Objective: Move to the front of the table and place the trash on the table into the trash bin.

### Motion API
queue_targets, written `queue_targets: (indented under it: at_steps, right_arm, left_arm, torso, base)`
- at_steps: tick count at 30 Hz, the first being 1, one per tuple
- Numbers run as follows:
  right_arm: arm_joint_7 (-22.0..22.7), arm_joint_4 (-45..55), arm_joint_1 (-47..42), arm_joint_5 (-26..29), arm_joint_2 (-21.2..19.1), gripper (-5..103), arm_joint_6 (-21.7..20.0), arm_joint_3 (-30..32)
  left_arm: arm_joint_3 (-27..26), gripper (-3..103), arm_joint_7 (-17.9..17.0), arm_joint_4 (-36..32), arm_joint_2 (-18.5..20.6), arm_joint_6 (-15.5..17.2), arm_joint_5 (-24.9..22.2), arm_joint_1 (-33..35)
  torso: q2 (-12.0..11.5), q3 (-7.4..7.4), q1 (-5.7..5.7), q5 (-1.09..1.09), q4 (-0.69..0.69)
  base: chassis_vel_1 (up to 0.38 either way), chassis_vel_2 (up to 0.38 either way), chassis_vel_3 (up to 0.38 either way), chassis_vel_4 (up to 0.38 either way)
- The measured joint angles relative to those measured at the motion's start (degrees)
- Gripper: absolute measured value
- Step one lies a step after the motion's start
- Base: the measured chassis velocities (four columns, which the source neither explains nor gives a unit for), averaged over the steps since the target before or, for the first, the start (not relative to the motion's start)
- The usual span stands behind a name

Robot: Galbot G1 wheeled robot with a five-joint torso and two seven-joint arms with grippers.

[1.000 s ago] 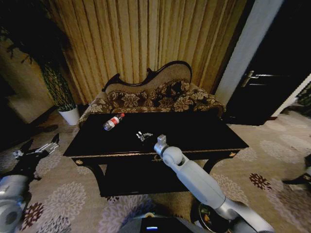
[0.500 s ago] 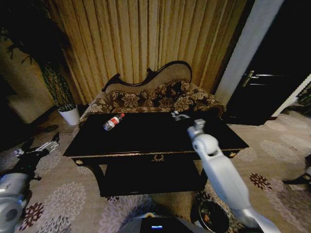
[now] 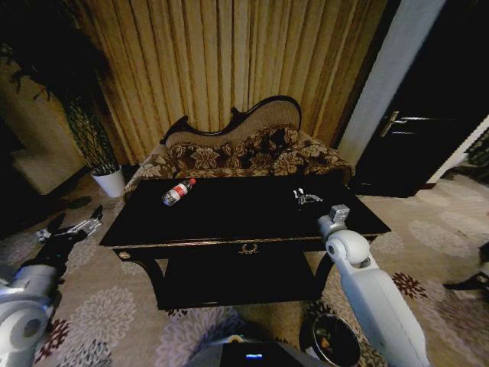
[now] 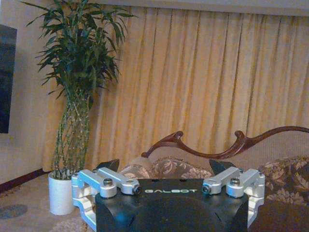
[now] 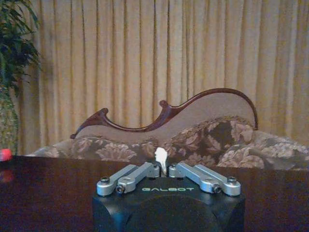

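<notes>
The black glossy table (image 3: 229,223) stands in front of me. A clear bottle (image 3: 178,192) with a red cap lies on its far left part; the cap (image 5: 5,154) shows at the edge of the right wrist view. My right gripper (image 3: 304,198) hovers over the table's right side. In the right wrist view this gripper (image 5: 162,169) is shut on a small white crumpled scrap (image 5: 161,155). The dark round trash bin (image 3: 331,342) sits on the carpet at the lower right, beside my right arm. My left gripper (image 3: 72,228) hangs open left of the table, and its fingers (image 4: 108,165) hold nothing.
A patterned brown sofa (image 3: 252,157) stands right behind the table, with curtains behind it. A tall plant in a white pot (image 3: 111,182) is at the far left. A dark door (image 3: 428,130) is at the right. Patterned carpet surrounds the table.
My right gripper has lifted from the table's middle and swung to its right side, carrying the white scrap. The left arm has shifted slightly.
</notes>
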Motion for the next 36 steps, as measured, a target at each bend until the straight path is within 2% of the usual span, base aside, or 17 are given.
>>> queue_targets:
  at_steps: [9, 24, 34, 36]
  right_arm:
    - [0.0, 1.4, -1.4, 0.5, 0.5, 3, -0.2, -0.5]
    - [0.0, 1.4, -2.0, -0.4, 0.8, 3, 0.1, -0.7]
    - [0.0, 0.1, -2.8, -2.9, 1.5, 2, 1.9, -1.3]
    - [0.0, 0.1, -3.5, -3.2, 1.7, 5, 1.9, -1.2]
  left_arm:
    - [-0.2, 100, 0.3, 0.0, -0.2, -0.4, 0.0, 0.4]
    - [0.0, 100, 1.1, 0.3, -0.2, -0.5, -0.1, 0.2]
    - [0.4, 100, 1.3, 0.9, -0.2, -0.6, -0.1, 0.0]
    - [0.5, 100, 1.3, 1.0, -0.3, -0.7, 0.0, 0.0]
  torso:
    - [0.0, 0.00, 0.00, 0.00, -0.01]
    - [0.0, 0.00, -0.02, 0.00, 0.00]
    - [0.0, -0.01, -0.03, -0.01, 0.01]
    - [0.0, -0.03, -0.04, 0.00, 0.01]
  base:
    - [0.134, -0.119, -0.121, 0.134]
    - [0.215, -0.210, -0.222, 0.211]
    - [0.164, -0.169, -0.143, 0.166]
    - [0.077, -0.064, -0.044, 0.090]
